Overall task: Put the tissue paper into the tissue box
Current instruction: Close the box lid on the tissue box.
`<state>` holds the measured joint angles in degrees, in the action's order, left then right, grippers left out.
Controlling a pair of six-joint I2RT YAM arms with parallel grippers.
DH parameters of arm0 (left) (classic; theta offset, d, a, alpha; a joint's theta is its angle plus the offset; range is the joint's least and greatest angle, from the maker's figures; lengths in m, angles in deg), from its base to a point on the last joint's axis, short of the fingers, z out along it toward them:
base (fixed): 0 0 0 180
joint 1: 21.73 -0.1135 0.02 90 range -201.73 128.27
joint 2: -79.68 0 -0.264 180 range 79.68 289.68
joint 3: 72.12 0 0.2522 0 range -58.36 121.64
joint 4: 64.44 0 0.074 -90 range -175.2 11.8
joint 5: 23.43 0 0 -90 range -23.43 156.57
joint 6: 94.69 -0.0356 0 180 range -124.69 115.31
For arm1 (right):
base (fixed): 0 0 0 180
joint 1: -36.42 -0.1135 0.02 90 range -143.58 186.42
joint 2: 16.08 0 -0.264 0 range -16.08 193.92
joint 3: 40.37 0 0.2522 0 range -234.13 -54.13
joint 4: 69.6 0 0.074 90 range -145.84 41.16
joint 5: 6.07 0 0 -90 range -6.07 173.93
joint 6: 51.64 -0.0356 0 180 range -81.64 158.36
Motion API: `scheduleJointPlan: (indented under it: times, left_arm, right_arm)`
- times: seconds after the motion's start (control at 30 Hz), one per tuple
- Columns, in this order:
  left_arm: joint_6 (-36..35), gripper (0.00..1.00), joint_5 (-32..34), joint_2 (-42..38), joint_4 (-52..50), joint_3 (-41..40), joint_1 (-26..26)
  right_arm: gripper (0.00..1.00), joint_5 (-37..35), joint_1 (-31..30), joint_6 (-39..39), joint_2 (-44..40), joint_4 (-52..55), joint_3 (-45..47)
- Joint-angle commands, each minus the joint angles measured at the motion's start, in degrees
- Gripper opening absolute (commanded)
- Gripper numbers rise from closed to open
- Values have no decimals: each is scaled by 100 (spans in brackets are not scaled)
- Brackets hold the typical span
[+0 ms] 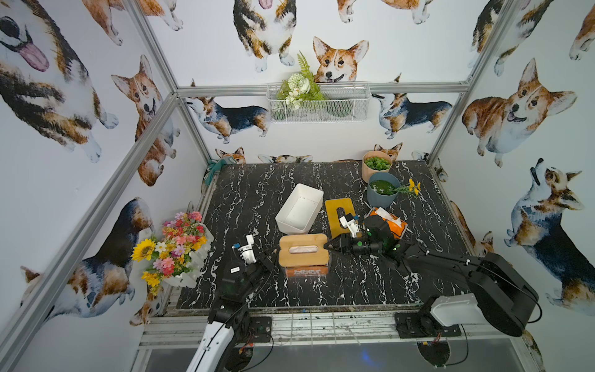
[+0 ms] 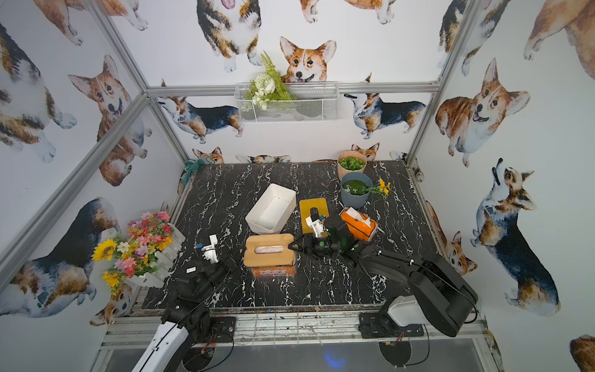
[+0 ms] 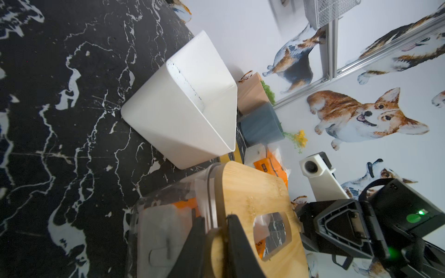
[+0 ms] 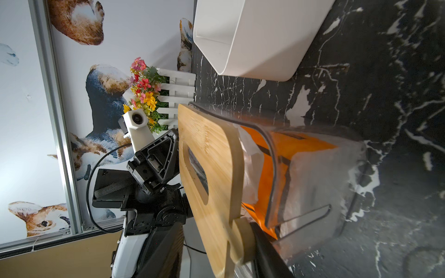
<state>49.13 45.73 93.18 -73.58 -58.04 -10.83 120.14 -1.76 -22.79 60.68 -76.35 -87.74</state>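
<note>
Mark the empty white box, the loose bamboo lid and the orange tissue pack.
empty white box (image 1: pixel 297 211): a top view, its bare inner floor.
loose bamboo lid (image 1: pixel 331 222): a top view, wood beside its slot.
orange tissue pack (image 1: pixel 399 229): a top view, orange wrapper near its corner.

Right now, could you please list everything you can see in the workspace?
table: one, black marble, under everything
clear tissue box: one, transparent, front centre
inner tissue pack: one, orange, inside the clear tissue box
bamboo lid: one, tan, on the clear tissue box
white box: one, empty, behind the clear tissue box
spare lid: one, mustard yellow, flat, right of the white box
loose tissue pack: one, orange, right of the spare lid
blue-grey pot: one, back right
pink pot: one, behind the blue-grey pot
flower planter: one, white, multicoloured blooms, left edge
wire basket: one, white, back wall
left gripper: black, closed on the bamboo lid's left end
right gripper: black, at the lid's right end, grip unclear
</note>
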Motion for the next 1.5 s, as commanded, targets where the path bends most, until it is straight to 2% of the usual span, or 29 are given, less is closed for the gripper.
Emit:
scheduleJointPlan:
  times: [0.0,0.13,0.23,0.4,0.57,0.77,0.87,1.0,1.17,1.47]
  left_arm:
    - [29,0,327,-277,-564,-299,-7]
    - [-25,0,356,-276,-696,-200,-15]
    - [-50,0,211,232,-416,-171,-11]
    - [-641,0,129,1335,-297,399,-10]
    - [-656,0,-64,1791,31,435,-6]
    - [-734,0,-47,1724,-22,452,-7]
    - [-720,0,-117,1841,106,417,-8]
    - [-767,0,-174,1937,177,451,-8]
    - [-737,0,-218,1792,196,395,-8]
    - [-532,0,-346,1400,360,196,-3]
  right_arm:
    - [48,44,-2,129,-55,-52,-78]
    - [48,66,3,134,6,-42,-133]
    - [48,88,2,129,83,-32,-181]
    - [49,106,2,155,172,3,-293]
    - [49,115,2,237,258,130,-441]
    - [50,-42,54,672,290,852,-755]
    - [51,-78,104,697,270,889,-743]
    - [51,18,106,498,377,483,-585]
    - [46,215,110,46,568,-423,-336]
    - [36,291,32,-248,648,-1462,-168]
